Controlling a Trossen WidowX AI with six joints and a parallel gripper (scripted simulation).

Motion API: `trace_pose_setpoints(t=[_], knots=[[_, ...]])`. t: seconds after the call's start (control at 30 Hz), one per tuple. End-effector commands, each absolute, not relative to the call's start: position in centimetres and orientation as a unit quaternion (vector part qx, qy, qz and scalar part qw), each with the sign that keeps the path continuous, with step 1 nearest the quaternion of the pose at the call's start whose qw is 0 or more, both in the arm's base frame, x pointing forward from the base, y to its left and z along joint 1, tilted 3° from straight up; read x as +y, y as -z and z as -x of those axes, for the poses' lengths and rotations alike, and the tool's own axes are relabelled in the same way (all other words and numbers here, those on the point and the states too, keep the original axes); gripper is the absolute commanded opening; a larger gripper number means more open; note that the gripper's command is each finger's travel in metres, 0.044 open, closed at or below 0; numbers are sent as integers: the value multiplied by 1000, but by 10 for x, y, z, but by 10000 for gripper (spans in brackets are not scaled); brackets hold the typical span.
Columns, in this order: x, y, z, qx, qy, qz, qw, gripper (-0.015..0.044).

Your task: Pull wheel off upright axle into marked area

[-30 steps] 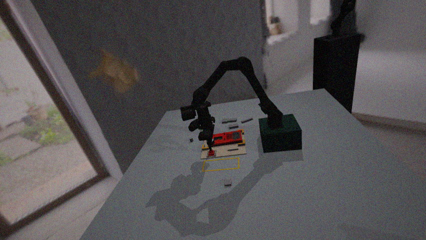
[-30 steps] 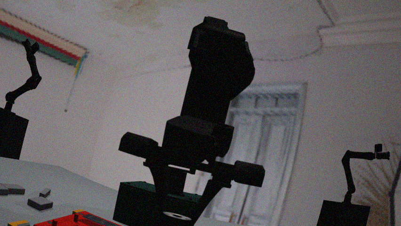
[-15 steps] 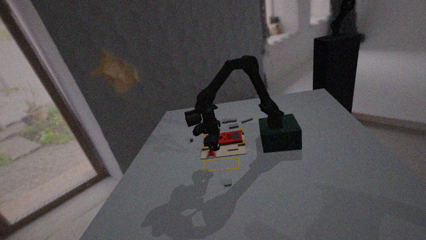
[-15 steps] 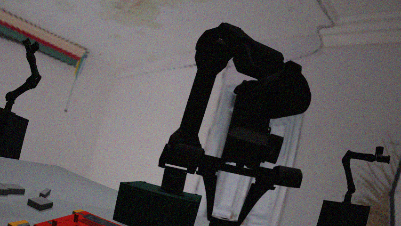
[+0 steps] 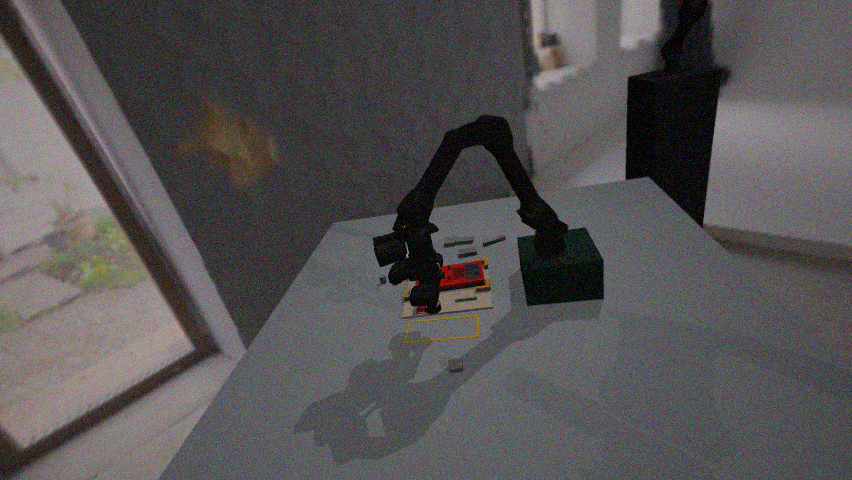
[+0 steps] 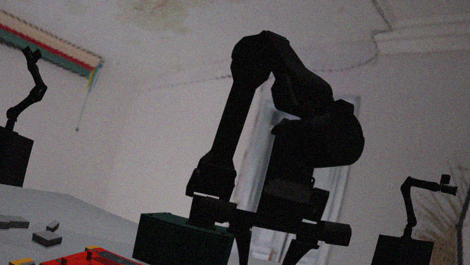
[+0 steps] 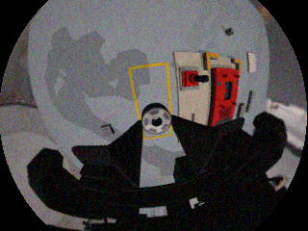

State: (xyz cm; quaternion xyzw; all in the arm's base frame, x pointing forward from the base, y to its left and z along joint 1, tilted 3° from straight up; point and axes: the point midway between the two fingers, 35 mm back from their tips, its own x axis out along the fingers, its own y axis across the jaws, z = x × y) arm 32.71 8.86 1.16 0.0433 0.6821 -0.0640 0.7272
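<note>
Off the black axle (image 7: 201,78) and pinched in the jaws (image 5: 426,307): the wheel (image 7: 157,121). Pulling done, by the look of the wrist view; lowering, letting go and backing away to a no-contact pose still left. In that view, wheel overlapping the near end of the yellow outline (image 5: 441,319) (image 7: 168,89) on the tabletop (image 5: 655,381) (image 6: 85,210) (image 7: 111,43); perhaps still above it, height hard to judge. Small and round, with a dark tyre, pale grey face, darker patches around the hub and a black centre hole. Red block (image 7: 189,78) at the axle's foot, on the cream board (image 5: 476,304) (image 7: 192,103).
</note>
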Motion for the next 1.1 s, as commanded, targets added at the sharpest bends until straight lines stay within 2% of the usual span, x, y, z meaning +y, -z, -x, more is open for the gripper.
trace_pose_setpoints(t=[0.0, 0.23, 0.4, 0.77, 1.07], knots=[[87, 12, -326, 686, 67, -42, 724, 0], [84, 54, -325, 686, 67, -42, 723, 0], [84, 58, -325, 686, 67, -42, 723, 0], [84, 52, -324, 689, 69, -43, 720, 289], [87, -5, -322, 686, 67, -42, 723, 300]])
